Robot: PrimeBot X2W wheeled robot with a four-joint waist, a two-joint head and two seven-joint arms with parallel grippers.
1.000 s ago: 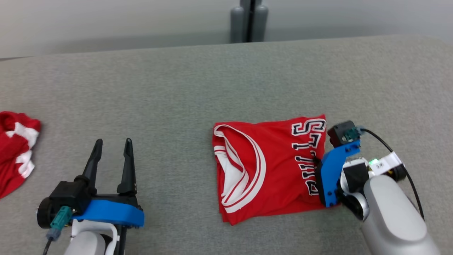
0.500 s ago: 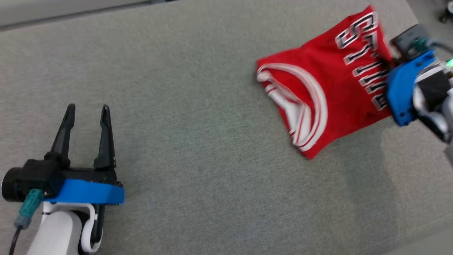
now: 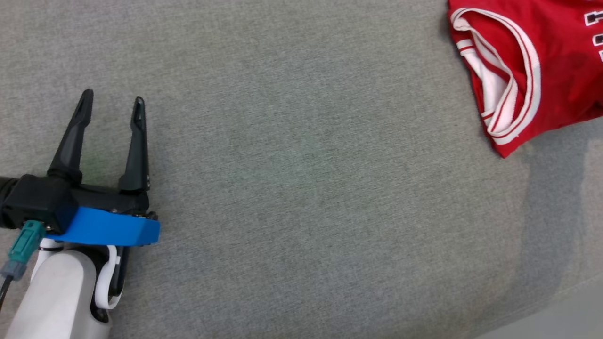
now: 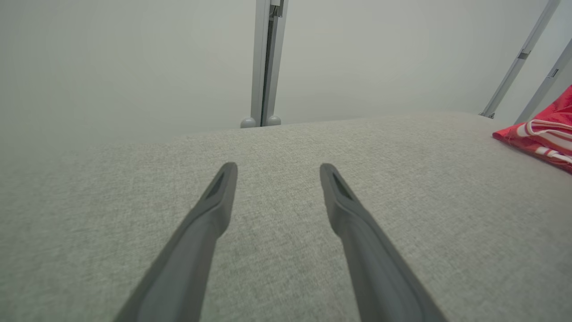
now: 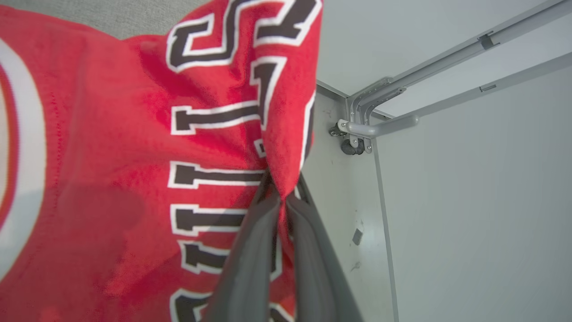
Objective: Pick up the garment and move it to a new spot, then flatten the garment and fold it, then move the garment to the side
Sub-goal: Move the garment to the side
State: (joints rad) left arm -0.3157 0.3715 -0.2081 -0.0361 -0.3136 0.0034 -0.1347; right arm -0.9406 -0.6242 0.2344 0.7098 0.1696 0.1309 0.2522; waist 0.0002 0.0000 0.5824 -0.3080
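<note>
The garment [image 3: 551,61] is a folded red jersey with white trim and black-and-white lettering, lying at the top right of the head view and running off the frame. In the right wrist view my right gripper [image 5: 280,197] is shut on the jersey's edge [image 5: 277,147], pinching the cloth between its dark fingers. A corner of the garment [image 4: 543,136] shows at the right of the left wrist view. My left gripper [image 3: 112,101] is open at the lower left, far from the jersey, with nothing between its fingers; the left wrist view has the same gripper [image 4: 277,169] over bare grey surface.
The grey fabric table [image 3: 301,188] spreads between the two grippers. Its front right edge [image 3: 560,301] cuts the lower right corner. Beyond the jersey, the right wrist view has pale floor and metal frame tubes with a caster [image 5: 357,134]. A grey post [image 4: 267,62] stands behind the table.
The head camera has swung, so the whole scene shifted. The right gripper has carried the jersey toward the table's right side, partly out of the head view. The left gripper stays open.
</note>
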